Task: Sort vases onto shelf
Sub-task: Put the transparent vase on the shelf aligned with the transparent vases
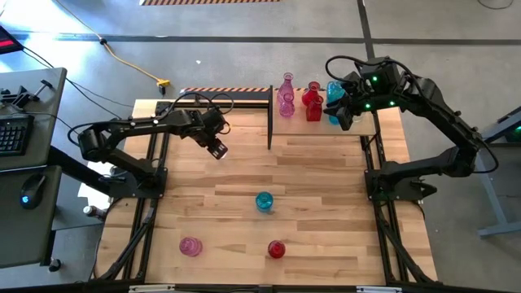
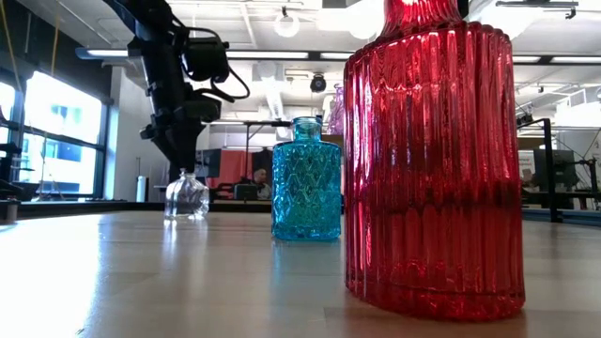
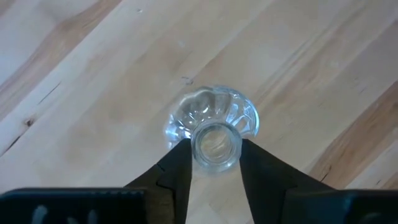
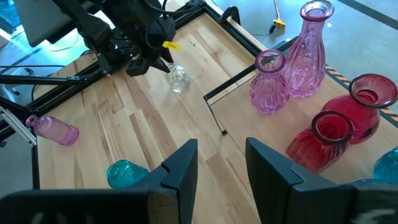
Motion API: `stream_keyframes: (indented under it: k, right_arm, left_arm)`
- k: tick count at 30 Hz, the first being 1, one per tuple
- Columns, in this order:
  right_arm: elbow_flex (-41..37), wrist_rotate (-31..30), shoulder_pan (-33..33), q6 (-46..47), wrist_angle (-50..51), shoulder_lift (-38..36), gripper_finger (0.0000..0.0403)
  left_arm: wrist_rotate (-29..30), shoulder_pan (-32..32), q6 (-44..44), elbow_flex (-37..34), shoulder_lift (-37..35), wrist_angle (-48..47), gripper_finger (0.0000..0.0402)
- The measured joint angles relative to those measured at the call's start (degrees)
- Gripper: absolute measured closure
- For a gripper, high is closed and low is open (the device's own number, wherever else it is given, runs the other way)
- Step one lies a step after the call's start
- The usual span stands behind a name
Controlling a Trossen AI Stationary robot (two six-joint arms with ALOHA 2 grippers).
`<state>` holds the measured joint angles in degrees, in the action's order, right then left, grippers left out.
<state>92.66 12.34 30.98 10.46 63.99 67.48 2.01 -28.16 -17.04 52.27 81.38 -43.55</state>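
Note:
A small clear ribbed vase (image 3: 214, 118) stands on its base on the tabletop left of the shelf (image 1: 321, 129); it also shows in the high view (image 1: 218, 150) and the low view (image 2: 186, 195). My left gripper (image 3: 216, 163) sits above it, shut on its neck. On the shelf stand two pink vases (image 4: 308, 50), two red vases (image 4: 326, 140) and turquoise vases (image 1: 334, 92). My right gripper (image 4: 222, 149) hangs open over the shelf's right part, holding nothing. On the near tabletop are a turquoise vase (image 1: 264, 201), a red vase (image 1: 277, 249) and a pink vase (image 1: 190, 246) on its base. My left gripper pinches the clear vase's neck just below the mouth (image 3: 216, 147) between its two fingers (image 3: 180, 165), one on each side. The fingers come from above, pointing down. The vase stands upright with its base on the table.
A thin black bar (image 1: 269, 118) edges the shelf's left side, between the clear vase and the shelf. Black frame rails (image 1: 155, 187) run along both table sides. Bare planks lie between the clear vase and the near vases. A desk with a keyboard (image 1: 12, 134) stands left of the table.

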Motion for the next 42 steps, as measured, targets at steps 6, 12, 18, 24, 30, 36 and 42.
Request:
stream_keyframes:
  k: [6, 12, 18, 24, 30, 36, 42]
  right_arm:
    - [0.0, 0.0, 0.0, 0.0, 0.0, 0.0, 0.0288]
    - [0.0, 0.0, 0.0, 0.0, 0.0, 0.0, 0.0288]
    - [0.0, 0.0, 0.0, 0.0, 0.0, 0.0, 0.0288]
    - [0.0, 0.0, 0.0, 0.0, 0.0, 0.0, 0.0288]
    - [0.0, 0.0, 0.0, 0.0, 0.0, 0.0, 0.0288]
    - [0.0, 0.0, 0.0, 0.0, 0.0, 0.0, 0.0288]
    - [0.0, 0.0, 0.0, 0.0, 0.0, 0.0, 0.0288]
  left_arm:
    - [0.0, 0.0, 1.0, 0.0, 0.0, 0.0, 0.0302]
    - [0.0, 0.0, 3.4, 0.0, -0.2, -0.4, 0.0302]
    - [0.1, 0.0, 7.5, 0.7, -2.2, -3.6, 0.0303]
    - [-1.6, 0.0, 10.3, 0.9, -4.8, -4.6, 0.0303]
    - [-4.5, 0.1, 11.9, 0.9, -8.4, -6.0, 0.0302]
    - [-5.5, 0.1, 12.8, 0.9, -12.6, -7.0, 0.0302]
    - [-7.0, 0.1, 12.2, 0.9, -16.5, -7.8, 0.0302]
